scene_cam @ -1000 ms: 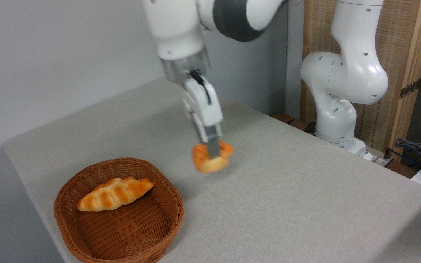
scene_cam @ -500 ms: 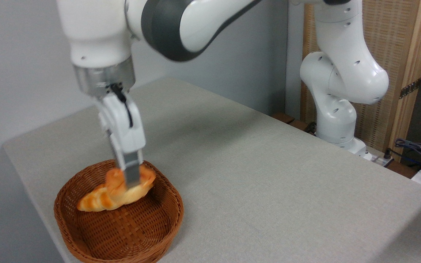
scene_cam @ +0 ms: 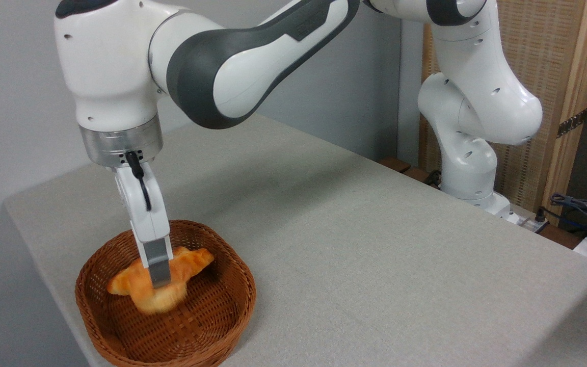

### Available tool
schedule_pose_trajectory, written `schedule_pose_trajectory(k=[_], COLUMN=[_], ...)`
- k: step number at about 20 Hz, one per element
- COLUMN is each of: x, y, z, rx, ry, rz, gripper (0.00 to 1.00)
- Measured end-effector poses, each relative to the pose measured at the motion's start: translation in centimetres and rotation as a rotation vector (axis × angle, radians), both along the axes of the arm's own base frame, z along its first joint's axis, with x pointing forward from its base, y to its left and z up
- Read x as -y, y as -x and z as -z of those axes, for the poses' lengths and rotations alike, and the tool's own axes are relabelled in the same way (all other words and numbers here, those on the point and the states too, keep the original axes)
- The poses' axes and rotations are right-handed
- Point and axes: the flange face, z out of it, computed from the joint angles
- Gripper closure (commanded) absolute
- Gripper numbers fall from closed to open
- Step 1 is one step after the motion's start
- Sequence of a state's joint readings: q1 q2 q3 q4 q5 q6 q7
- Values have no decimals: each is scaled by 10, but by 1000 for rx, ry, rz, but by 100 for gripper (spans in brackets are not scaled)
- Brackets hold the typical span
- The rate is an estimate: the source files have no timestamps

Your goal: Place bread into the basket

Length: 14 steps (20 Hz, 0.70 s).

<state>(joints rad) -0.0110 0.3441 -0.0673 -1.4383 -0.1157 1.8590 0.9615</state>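
Bread (scene_cam: 158, 299) sits released from my open jaws, blurred, low inside the basket (scene_cam: 212, 331), in front of and overlapping the braided loaf (scene_cam: 191, 262) lying there. My gripper (scene_cam: 158, 285) points straight down over the basket's middle. Basket rests near the desk (scene_cam: 375, 255) corner.

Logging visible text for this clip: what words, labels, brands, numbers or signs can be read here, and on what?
None can be read. The arm and gripper show no legible marking; the basket, bun, braided loaf and table carry no text.
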Motion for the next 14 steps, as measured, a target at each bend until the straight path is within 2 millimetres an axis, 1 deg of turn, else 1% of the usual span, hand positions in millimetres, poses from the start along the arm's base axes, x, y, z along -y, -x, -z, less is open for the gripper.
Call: schedule_pose_trajectory(k=[4,8,9,11,14], x=[3,3,1,-8,-31], y=[-1,0,1,9,35], z=[5,0,-6,-28,-66], rx=[-5,2,12,15,-4], ry=[-20,-20,-20,-21,-25], rz=[14,11,9,-7,-68], gripper=[0,0,0,0,0])
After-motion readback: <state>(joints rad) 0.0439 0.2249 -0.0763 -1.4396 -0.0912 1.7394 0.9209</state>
